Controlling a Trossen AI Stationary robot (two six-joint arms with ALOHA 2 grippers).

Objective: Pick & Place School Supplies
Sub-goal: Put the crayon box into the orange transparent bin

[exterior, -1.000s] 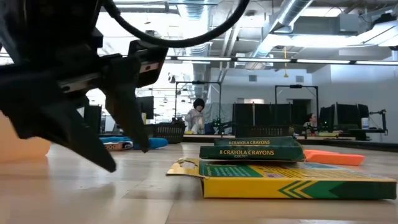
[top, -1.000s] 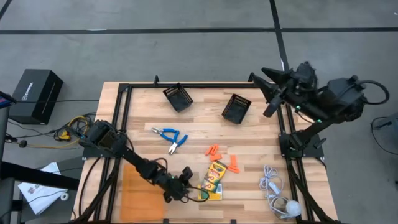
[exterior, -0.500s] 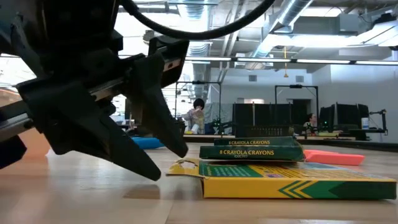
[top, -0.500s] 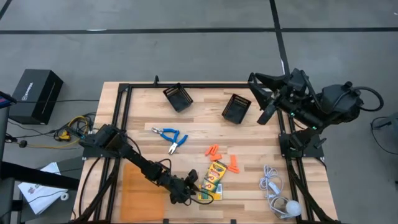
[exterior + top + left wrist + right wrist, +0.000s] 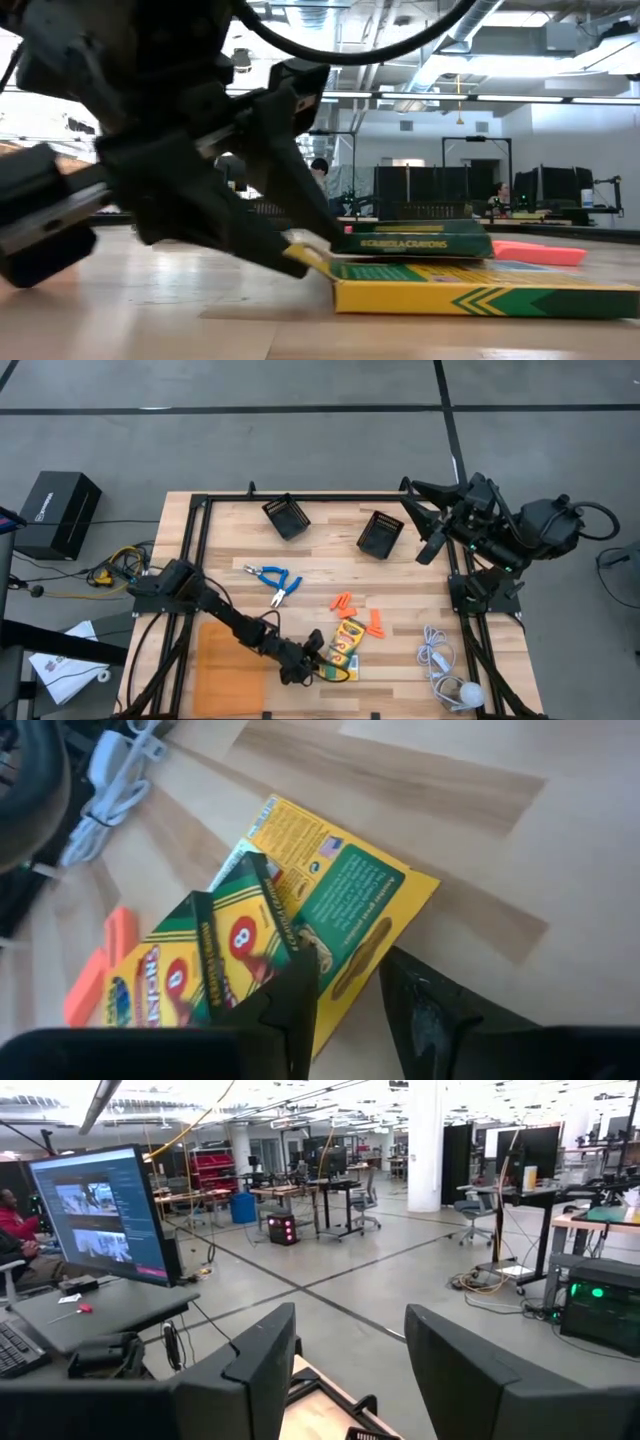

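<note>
Crayon boxes [image 5: 343, 647] lie stacked near the table's front edge, the landmark here. Left gripper [image 5: 318, 660] is at their near end, one finger over the lower yellow box's edge and one beside it, jaws apart with no grip yet made. Pliers [image 5: 274, 581] lie behind and left of the boxes, orange pieces [image 5: 358, 611] just behind them. Both bins [image 5: 286, 517] look unfilled, so I judge nothing is placed. Right gripper [image 5: 432, 525] waits spread, far behind near the right bin.

Near corner of the lower crayon box [image 5: 470, 297] behind the left gripper's fingers [image 5: 290, 190]
</note>
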